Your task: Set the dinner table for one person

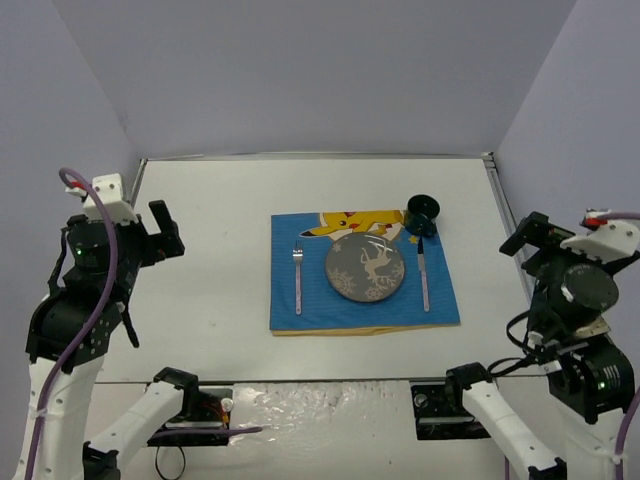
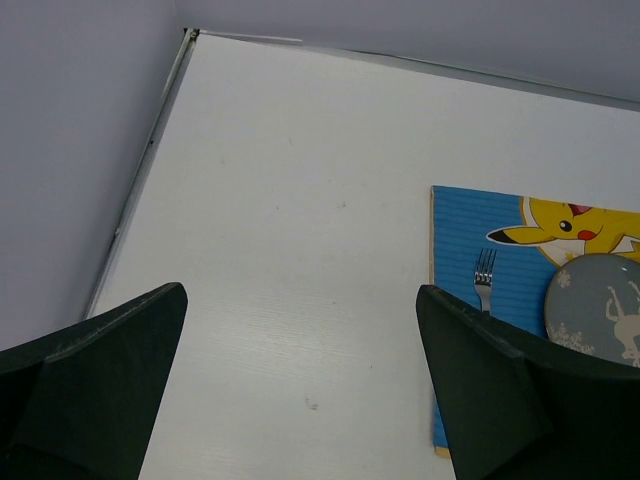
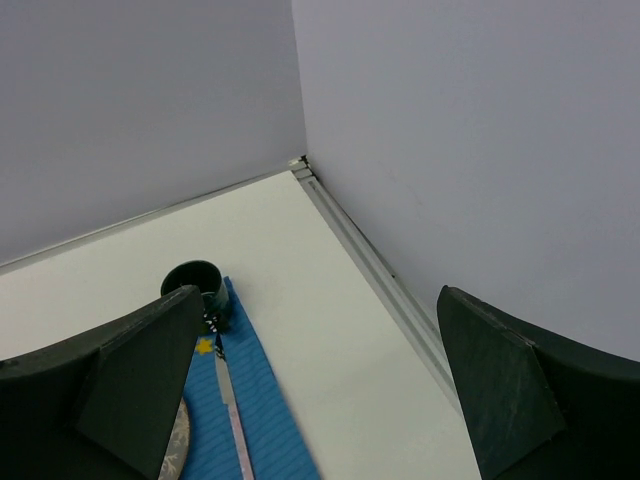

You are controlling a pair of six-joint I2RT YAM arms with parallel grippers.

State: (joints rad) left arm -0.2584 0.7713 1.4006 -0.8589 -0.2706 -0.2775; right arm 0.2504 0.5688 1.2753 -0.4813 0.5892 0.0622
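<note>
- Two hands of mine are raised off the dinner table [image 1: 200, 300], the big white top with metal rails along its edges that fills the space from the left wall to the right.
- My left hand [image 1: 165, 232] hangs over the table's left side, well apart from the mat. Its jaws are spread wide with nothing between them.
- A blue cartoon-print mat [image 1: 312, 305] lies flat on the table, a little right of the middle.
- On the mat a fork [image 1: 297, 275] lies along the left part, a grey patterned plate [image 1: 365, 268] sits just right of it, and a knife [image 1: 423, 275] lies just right of the plate.
- A dark cup [image 1: 421, 212] stands at the mat's far right corner, just beyond the knife's far end.
- My right hand [image 1: 525, 238] hangs by the table's right edge, apart from the mat, with its jaws spread wide and holding nothing.
</note>
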